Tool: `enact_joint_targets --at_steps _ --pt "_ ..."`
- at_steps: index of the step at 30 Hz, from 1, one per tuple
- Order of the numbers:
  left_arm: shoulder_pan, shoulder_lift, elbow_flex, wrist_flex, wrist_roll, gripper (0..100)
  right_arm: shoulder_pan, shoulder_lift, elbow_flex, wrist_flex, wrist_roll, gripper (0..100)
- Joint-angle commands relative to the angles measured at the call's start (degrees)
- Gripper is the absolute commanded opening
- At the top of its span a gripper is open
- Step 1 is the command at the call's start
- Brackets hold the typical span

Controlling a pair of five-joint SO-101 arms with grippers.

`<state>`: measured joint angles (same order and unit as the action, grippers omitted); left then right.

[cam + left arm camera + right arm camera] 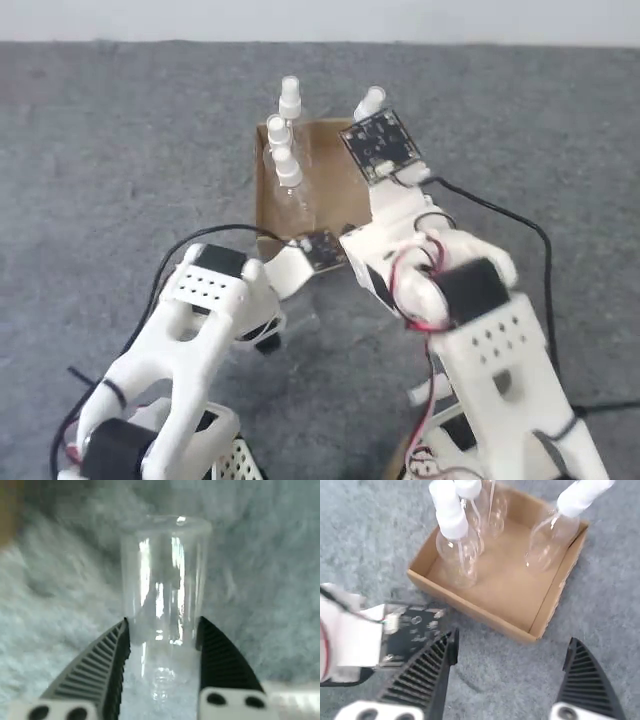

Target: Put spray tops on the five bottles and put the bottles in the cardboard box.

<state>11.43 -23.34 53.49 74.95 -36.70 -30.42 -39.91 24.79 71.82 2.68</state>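
- The uncapped bottle (165, 580) is a clear, smooth-walled cylinder that throws glassy streaks of light. The left gripper (163, 625) has its dark ribbed fingers (107, 662) pressed against both of its sides, over the carpet just outside the near wall of the cardboard box (265, 200).
- The right gripper (512, 644) hangs above that same near wall. Its black ribbed fingers (585, 680) are spread wide with nothing between them.
- Four capped bottles (457, 555) stand in the shallow brown box, three bunched along one side and one off in the opposite corner (their spray tops (447, 505) are white and stepped).
- Everything sits on a grey, fuzzy carpet (120, 150), with a strip of pale wall (320, 20) running behind it.
- The left wrist view gives the held bottle up close. The right wrist view looks down onto the box's bare floor and catches the left arm's dark circuit board (412, 630). The high view takes in both white arms.
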Motion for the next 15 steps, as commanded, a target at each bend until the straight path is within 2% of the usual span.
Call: enact_joint_targets --at_steps 1,7,13,15 --pt "4.48 -1.05 -7.69 -2.64 3.87 11 1.63 -7.25 -3.87 1.98 2.73 28.5" --pt "8.62 -1.05 -16.22 -2.29 10.46 11 7.96 -8.31 -4.84 1.89 3.16 28.5" --pt "8.62 -1.41 -20.70 1.14 16.97 28 8.48 -8.31 -5.19 1.98 3.08 28.5" --pt "8.44 -1.49 -22.73 3.52 18.46 29 8.48 -8.31 -5.19 1.89 3.08 28.5"
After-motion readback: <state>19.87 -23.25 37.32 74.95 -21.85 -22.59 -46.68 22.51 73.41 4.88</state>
